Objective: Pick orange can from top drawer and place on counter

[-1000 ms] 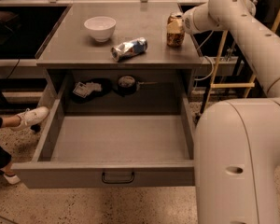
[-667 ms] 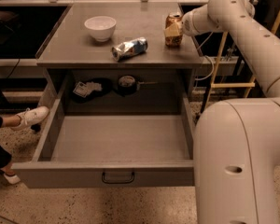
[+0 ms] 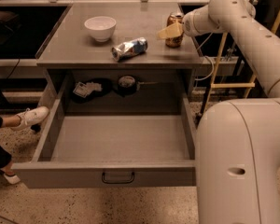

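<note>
One step left: your end effector (image 3: 171,31) sits at the orange can (image 3: 176,37), upright at the right side of the tabletop (image 3: 84,50); the gripper is open. Next, withdraw upward.

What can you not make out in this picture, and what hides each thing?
Camera view:
Orange can: partly covered by the gripper near the right edge of the counter.
Dark objects at the back of the drawer: lost in shadow.
Person in white shoe: cut off by the left edge.
</note>
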`<state>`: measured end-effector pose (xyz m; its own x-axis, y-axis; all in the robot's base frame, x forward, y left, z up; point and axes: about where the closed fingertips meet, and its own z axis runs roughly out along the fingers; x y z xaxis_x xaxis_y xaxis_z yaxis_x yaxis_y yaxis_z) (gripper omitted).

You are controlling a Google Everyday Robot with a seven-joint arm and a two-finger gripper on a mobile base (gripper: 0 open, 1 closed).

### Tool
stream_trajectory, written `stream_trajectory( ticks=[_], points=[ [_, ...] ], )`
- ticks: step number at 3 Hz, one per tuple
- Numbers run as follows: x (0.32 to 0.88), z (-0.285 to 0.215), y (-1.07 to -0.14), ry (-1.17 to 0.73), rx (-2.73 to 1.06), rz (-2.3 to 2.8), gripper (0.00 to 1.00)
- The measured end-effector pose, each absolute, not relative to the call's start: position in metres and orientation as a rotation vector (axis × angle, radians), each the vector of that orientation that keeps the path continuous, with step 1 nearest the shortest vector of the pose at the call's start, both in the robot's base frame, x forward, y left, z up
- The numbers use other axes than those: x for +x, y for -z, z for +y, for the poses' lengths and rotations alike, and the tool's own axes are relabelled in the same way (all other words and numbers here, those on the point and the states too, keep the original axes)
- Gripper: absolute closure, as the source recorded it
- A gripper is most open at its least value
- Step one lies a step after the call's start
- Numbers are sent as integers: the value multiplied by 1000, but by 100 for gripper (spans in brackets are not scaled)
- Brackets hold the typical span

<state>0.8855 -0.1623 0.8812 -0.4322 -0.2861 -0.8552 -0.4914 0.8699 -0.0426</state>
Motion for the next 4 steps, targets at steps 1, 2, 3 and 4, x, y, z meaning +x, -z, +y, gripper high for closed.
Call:
stream_trajectory(
  ticks=[1, 2, 3, 4],
  points=[
    [862, -175, -877, -258, -563, 2078, 0],
    [819, -204, -923, -203, -493, 2023, 0],
    [774, -222, -992, -123, -380, 1902, 0],
    [726, -236, -1060, -8, -305, 1759, 0]
  ],
)
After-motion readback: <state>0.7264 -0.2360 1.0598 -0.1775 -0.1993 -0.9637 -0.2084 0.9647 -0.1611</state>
